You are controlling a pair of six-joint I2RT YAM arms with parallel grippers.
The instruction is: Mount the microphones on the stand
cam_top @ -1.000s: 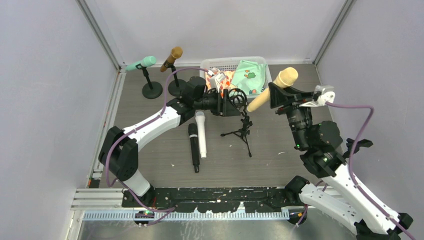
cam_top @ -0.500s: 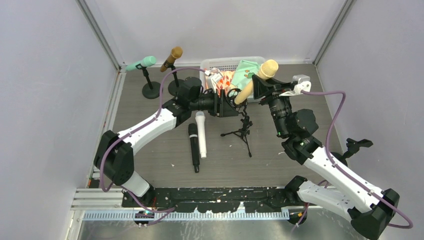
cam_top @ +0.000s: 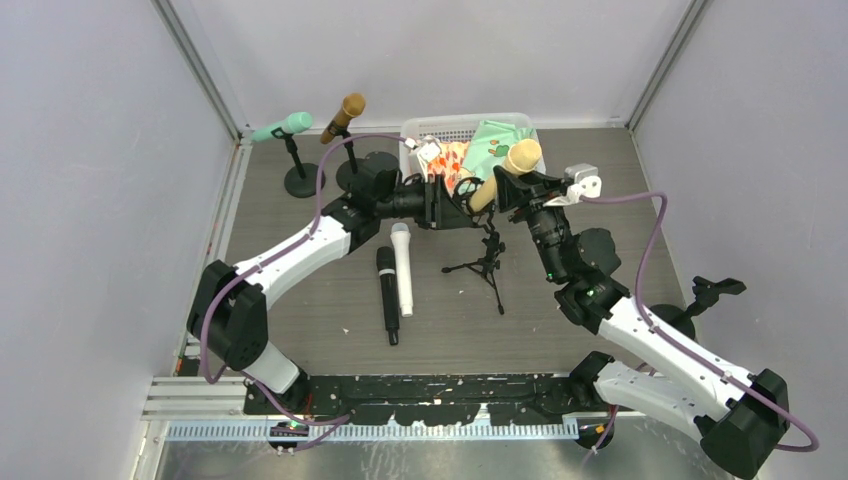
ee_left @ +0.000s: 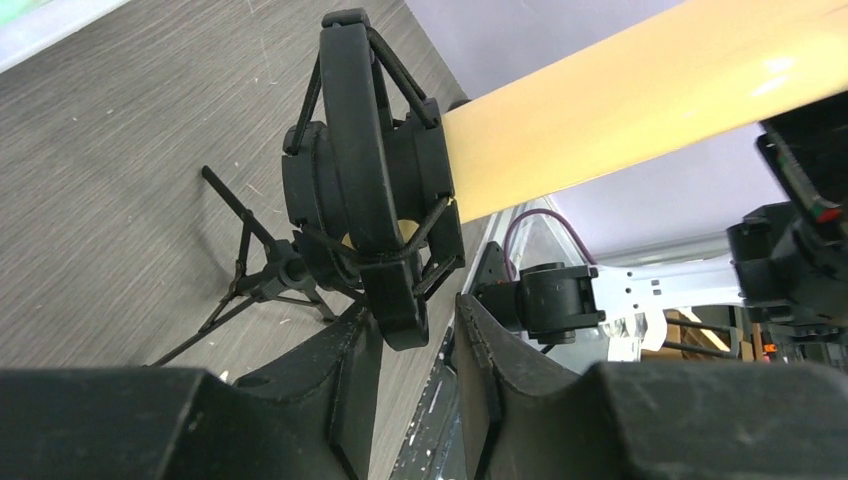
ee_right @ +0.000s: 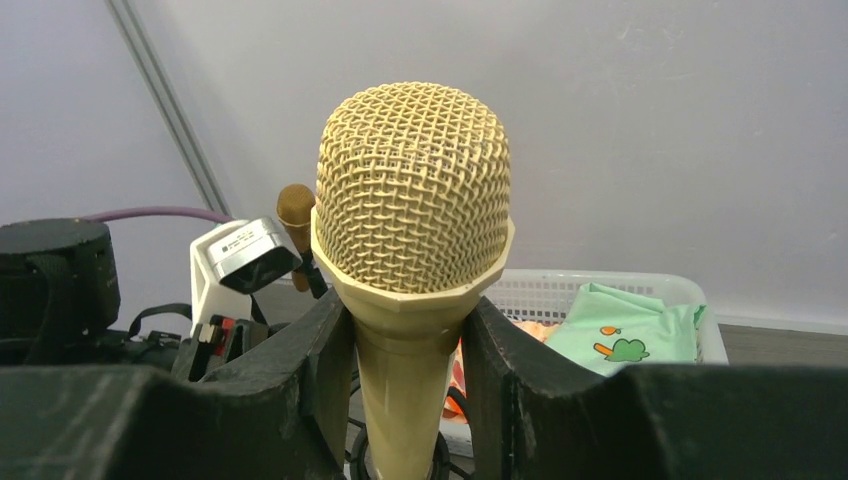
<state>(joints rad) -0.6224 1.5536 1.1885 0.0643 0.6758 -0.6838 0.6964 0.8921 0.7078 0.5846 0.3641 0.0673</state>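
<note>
From my seat, the right tool [cam_top: 507, 186] is clamped on the cream microphone [cam_top: 508, 168], both fingers pressed against the handle just under the mesh head, as the right wrist camera shows. The microphone slants with its head toward 1 o'clock and its tail toward 7 o'clock in the overhead view. The tail sits inside the ring of the shock mount [ee_left: 366, 205], and on the left wrist camera I can see cream through the ring's opening.

The left tool [cam_top: 452, 207] is closing on the lower rim of that shock mount, one finger on each side. The mount tops the tripod stand [cam_top: 486, 263], whose legs are spread on the worktop [cam_top: 450, 325] near its centre.

At 9 o'clock from the tripod, a white microphone [cam_top: 402, 266] and a black microphone [cam_top: 387, 296] lie flat side by side, apart from both arms. Out at 11 o'clock, a green microphone [cam_top: 281, 128] and a brown microphone [cam_top: 343, 114] each sit on a round-based stand. At 12 o'clock a white basket [cam_top: 458, 123] holds a green pouch [cam_top: 500, 142] and other packets
</note>
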